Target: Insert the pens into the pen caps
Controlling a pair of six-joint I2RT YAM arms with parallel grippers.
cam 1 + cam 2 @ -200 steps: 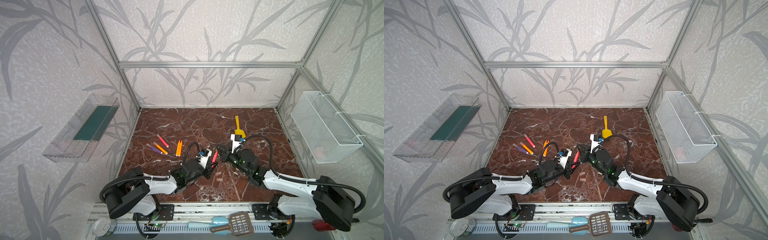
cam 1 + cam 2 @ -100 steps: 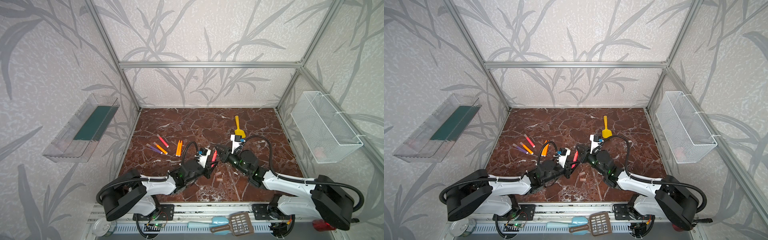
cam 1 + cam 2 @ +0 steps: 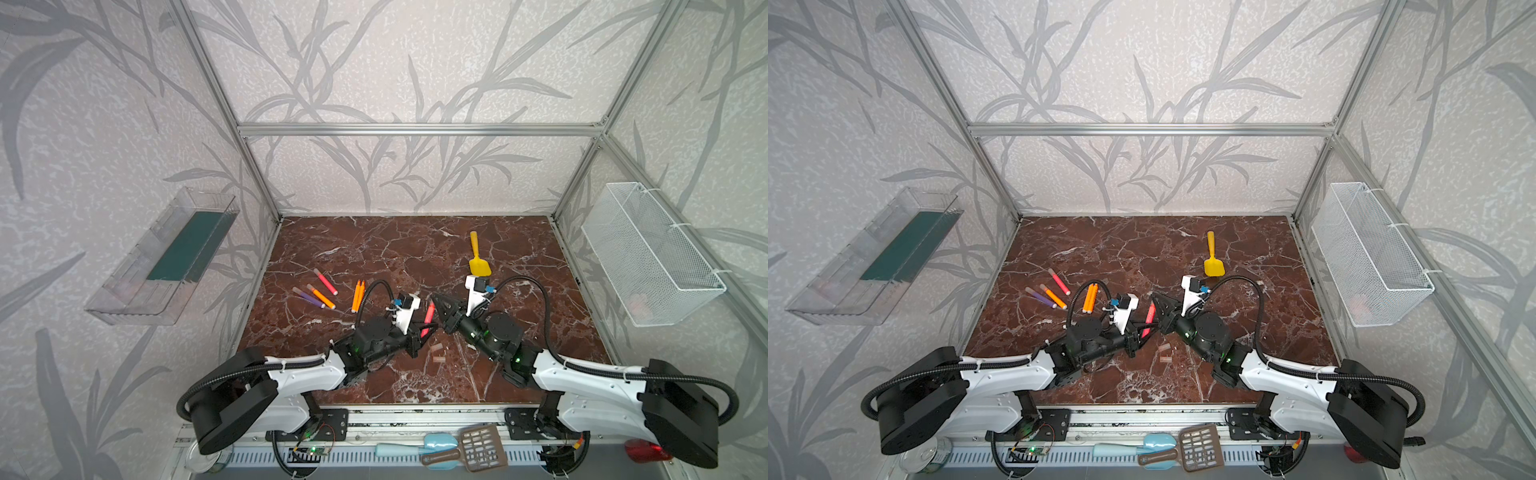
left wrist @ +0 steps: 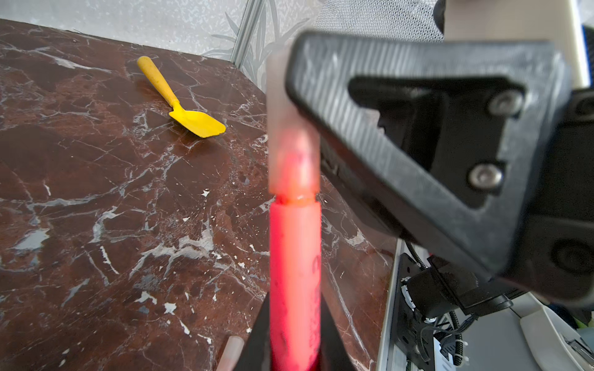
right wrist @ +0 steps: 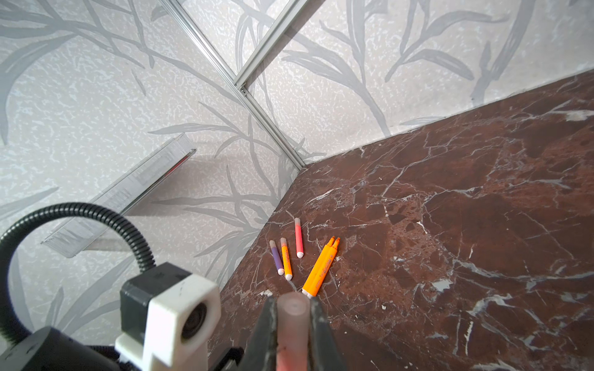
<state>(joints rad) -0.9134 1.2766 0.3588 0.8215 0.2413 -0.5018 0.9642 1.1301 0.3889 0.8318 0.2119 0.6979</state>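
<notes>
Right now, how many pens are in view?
6. At the left of the table lie a pink pen, an orange pen, a purple pen and an orange pair side by side. The left gripper holds the red-pink pen.

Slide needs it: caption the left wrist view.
Left gripper holds red-pink marker pen, tip inside translucent pale pen cap pinched by right gripper.

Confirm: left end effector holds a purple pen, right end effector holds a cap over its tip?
Wrong colour: the pen in the left end effector is red-pink, not purple; see the left wrist view. Right end effector and cap are as stated.
</notes>
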